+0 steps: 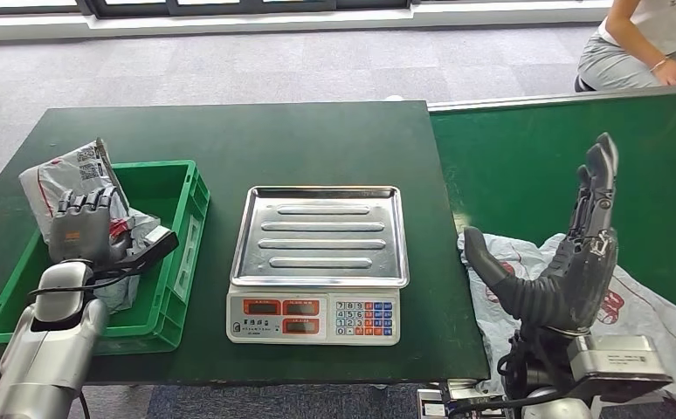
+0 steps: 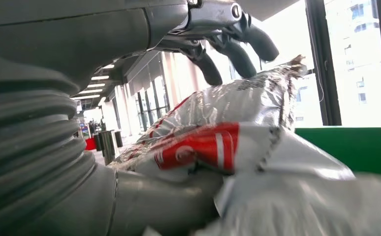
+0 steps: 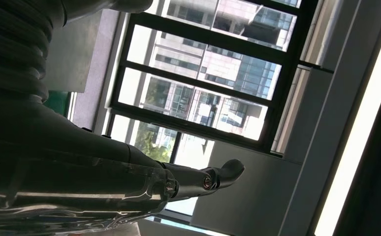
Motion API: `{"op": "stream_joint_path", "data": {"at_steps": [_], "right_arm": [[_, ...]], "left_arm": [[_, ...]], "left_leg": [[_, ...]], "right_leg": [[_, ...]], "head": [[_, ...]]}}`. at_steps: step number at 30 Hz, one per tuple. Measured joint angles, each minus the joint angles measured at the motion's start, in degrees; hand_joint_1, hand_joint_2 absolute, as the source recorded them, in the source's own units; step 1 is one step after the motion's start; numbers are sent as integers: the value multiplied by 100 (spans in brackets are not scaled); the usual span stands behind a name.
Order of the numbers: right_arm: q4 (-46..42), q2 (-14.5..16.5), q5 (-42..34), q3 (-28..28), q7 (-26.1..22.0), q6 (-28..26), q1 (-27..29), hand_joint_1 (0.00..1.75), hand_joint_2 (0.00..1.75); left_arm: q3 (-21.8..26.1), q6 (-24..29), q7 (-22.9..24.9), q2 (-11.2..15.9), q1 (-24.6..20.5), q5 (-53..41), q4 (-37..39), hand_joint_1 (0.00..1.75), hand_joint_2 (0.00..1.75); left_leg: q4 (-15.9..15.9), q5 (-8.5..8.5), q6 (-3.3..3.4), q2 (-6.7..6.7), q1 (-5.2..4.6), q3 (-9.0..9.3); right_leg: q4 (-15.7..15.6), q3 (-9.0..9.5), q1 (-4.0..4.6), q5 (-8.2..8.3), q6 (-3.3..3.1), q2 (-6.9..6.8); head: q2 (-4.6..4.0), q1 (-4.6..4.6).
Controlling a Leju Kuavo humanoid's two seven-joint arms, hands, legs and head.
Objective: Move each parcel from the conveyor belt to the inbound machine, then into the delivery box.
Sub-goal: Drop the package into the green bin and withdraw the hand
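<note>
Your left hand [image 1: 86, 229] sits at about 9 o'clock in the head view, over the green crate [image 1: 182, 262], with its fingers open beside a crinkled silver parcel [image 1: 64, 179] that stands partly upright against the crate's far-left wall. The left wrist view confirms it: thumb below, dark fingers [image 2: 228, 46] held open, clear of the parcel's foil skin. Judged stage: delivery into the crate, release already done. Risk one: the film is slick and loose, so while the parcel leans on the rim it may tip out over the wall onto the table [image 1: 230, 140] rather than settle inside. Risk two: the foil could snag on the fingers as you withdraw and come up with the hand. Your right hand [image 1: 570, 253] at 4 o'clock is open with its fingers straight and close together and holds nothing, palm up-ended above a second parcel [image 1: 644, 314] lying flat on the conveyor belt [image 1: 527, 157]. That one is thin and limp; a top-down grab may pinch only a fold and let it slide. The scale [image 1: 317, 262] at centre carries nothing. A person [image 1: 640, 44] sits at 1 o'clock beyond the belt, so keep wide swings of the right arm in check.
</note>
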Motion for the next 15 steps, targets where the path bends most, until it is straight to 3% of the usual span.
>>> {"op": "stream_joint_path", "data": {"at_steps": [8, 9, 12, 13, 15], "right_arm": [[2, 20, 26, -4, -18, 49, -11, 0, 175], [4, 32, 42, -4, -29, 49, -11, 0, 131], [13, 65, 122, -4, -31, 31, -14, 0, 131], [19, 72, 176, -4, -7, 2, -18, 0, 175], [38, 84, 394, -4, 122, -130, -37, 0, 175]], "left_arm": [[259, 109, 27, -14, -31, 641, 22, 0, 0], [333, 111, 1, -25, -24, 820, -21, 0, 0], [542, 200, -91, -57, 45, 1296, -239, 0, 0], [613, 231, -138, -74, 77, 1515, -350, 0, 0], [773, 214, -313, -127, 136, 2159, -627, 0, 0]], "left_leg": [[0, 0, 0, 1, 0, 0], [0, 0, 0, 1, 0, 0], [0, 0, 0, 0, 1, -1], [0, 0, 0, 0, 1, -1], [0, 0, 0, 0, 1, -2]], "right_leg": [[0, 0, 0, 0, 0, 1], [0, 0, 0, 0, 0, 1], [0, 0, 1, 0, 0, 0], [0, 0, 1, 0, 0, 0], [0, -1, 1, 0, 0, 0]], "head": [[0, 0], [0, 0], [0, 0], [0, 0], [0, 0]]}}
